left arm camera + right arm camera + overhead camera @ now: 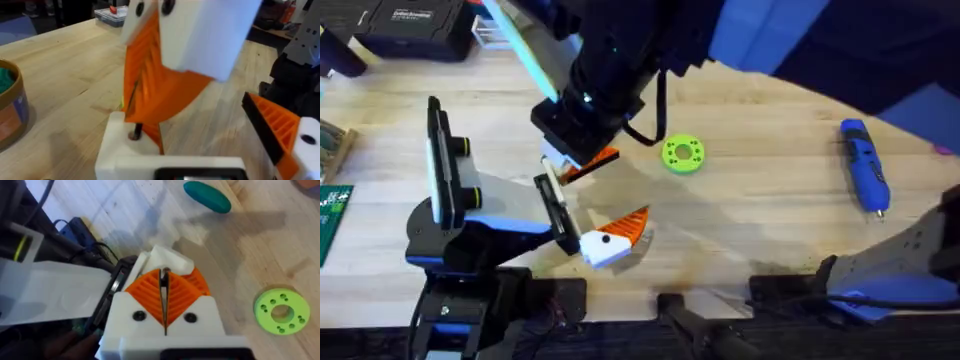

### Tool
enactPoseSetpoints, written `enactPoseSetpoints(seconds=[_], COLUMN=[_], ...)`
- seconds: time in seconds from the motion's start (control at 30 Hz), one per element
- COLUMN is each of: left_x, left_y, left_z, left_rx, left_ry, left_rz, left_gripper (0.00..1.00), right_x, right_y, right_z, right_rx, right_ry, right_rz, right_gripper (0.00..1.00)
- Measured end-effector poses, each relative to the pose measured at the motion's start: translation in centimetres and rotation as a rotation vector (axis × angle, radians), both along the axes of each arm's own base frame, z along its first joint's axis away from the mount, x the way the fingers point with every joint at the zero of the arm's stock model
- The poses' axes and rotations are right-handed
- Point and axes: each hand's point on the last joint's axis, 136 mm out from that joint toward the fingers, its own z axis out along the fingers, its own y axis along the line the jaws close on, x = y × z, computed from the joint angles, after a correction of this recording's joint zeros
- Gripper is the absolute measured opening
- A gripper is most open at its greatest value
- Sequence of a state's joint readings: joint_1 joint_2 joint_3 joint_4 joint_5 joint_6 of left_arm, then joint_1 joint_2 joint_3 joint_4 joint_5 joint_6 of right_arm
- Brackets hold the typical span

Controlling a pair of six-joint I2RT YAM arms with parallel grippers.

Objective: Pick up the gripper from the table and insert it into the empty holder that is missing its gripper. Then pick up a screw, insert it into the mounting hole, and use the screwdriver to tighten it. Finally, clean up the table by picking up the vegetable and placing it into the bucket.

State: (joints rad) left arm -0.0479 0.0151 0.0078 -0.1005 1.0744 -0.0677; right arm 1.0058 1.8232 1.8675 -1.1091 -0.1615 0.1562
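Two orange ribbed pads of the right gripper (164,280) are pressed together, jaws closed. A thin dark sliver runs down the seam, but I cannot tell if it is a screw or only the gap. They hang right over the holder (117,150), the white blocky plastic finger mount on the left gripper (613,240). That gripper's jaws stand wide apart, with its other finger carrying its own orange tip.

A small dark thing sits in the holder's mounting hole and some orange shows beside it. From where I look, I cannot separate the orange triangular plastic fingertip wedge from the pads above it. So I judge the work to be somewhere in the fitting stage, wedge or screw, and not beyond it.

Farther out, the bright blue pen-shaped screwdriver (865,168) lies well apart on the light wooden tabletop (760,210), so the tightening looks undone. The dark green oblong toy vegetable (207,196) also lies on the tabletop, beyond the bright green round disc with holes (281,311). The round brown bucket (11,107) waits off to the side, so the clean-up is still to do.
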Motion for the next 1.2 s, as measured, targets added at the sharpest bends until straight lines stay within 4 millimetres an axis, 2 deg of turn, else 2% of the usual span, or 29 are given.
enactPoseSetpoints(seconds=[0.47, 1.03, 1.2], left_x=[-0.11, -0.12, -0.15], left_y=[-0.05, -0.06, -0.07], left_z=[0.03, 0.03, 0.02], left_rx=[0.000, 0.000, -0.002], left_ry=[-0.003, -0.003, 0.002], left_rz=[-0.007, -0.007, -0.009], left_gripper=[0.985, 0.985, 0.985], right_x=[0.39, 0.28, 0.71], right_y=[0.62, 0.44, 0.98], right_z=[-0.26, -0.42, -0.83], right_rx=[0.009, -0.001, 0.002], right_ry=[-0.006, 0.001, -0.005], right_rz=[0.000, 0.000, -0.001], right_gripper=[0.007, 0.007, 0.007])
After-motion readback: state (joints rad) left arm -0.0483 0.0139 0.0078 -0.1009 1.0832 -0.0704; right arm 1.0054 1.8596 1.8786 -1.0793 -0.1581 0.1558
